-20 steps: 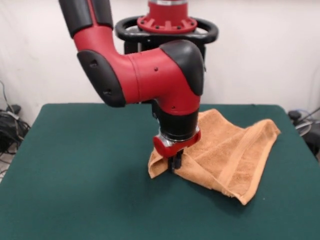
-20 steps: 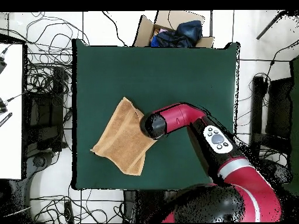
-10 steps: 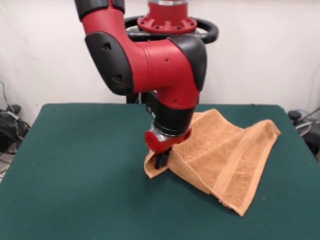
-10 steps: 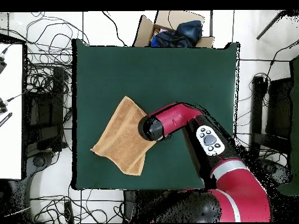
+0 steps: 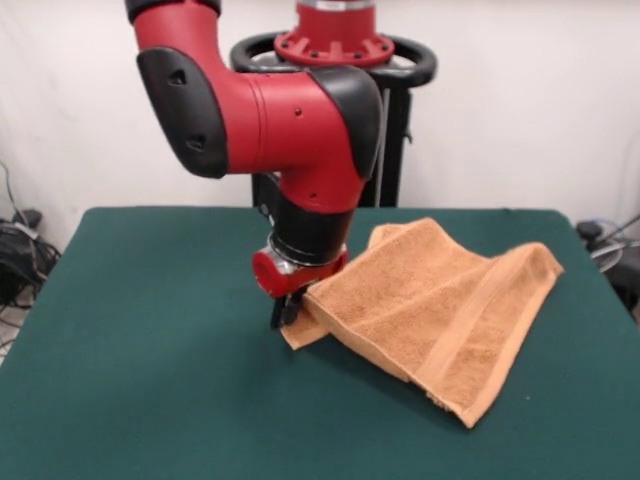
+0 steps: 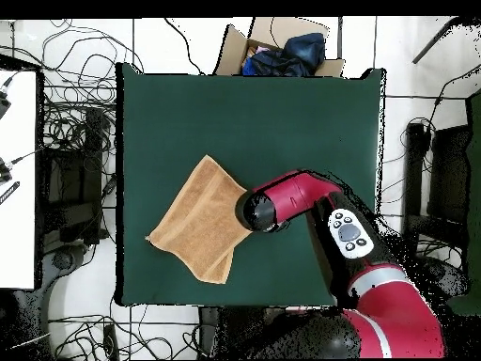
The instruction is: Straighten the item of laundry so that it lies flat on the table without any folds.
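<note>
The orange-tan towel (image 5: 440,300) lies folded over on the right half of the dark green table (image 5: 150,350), with a border band along its right side. My gripper (image 5: 285,312) is shut on the towel's left corner, held just above the table. In the overhead view the towel (image 6: 197,221) lies left of the middle of the table (image 6: 282,113), and the red wrist (image 6: 261,211) covers the gripper at the towel's right corner. The white tag does not show.
The robot's pedestal (image 5: 335,50) stands behind the table's far edge. In the overhead view a cardboard box with dark blue cloth (image 6: 282,52) sits beyond the table's top edge. Cables (image 6: 75,122) lie on the floor to the left.
In the front view my gripper has moved left with the towel's corner in it. The towel has been drawn out wider and its folded part lies lower.
</note>
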### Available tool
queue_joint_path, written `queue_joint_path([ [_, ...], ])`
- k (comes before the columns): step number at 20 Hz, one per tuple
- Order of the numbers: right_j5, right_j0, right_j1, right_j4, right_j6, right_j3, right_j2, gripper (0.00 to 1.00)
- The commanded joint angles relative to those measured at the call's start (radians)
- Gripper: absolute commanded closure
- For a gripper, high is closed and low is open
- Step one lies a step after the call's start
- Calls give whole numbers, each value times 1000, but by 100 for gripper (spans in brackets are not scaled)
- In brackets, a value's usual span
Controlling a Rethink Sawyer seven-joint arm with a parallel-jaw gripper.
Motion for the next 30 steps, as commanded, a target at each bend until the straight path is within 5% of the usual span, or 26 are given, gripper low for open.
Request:
queue_joint_path([
  [1,56,-20,96,-13,-67,-59,-39,100],
  [8,82,-134,214,69,-214,-62,53,100],
  [30,136,-207,170,200,-294,26,124,100],
])
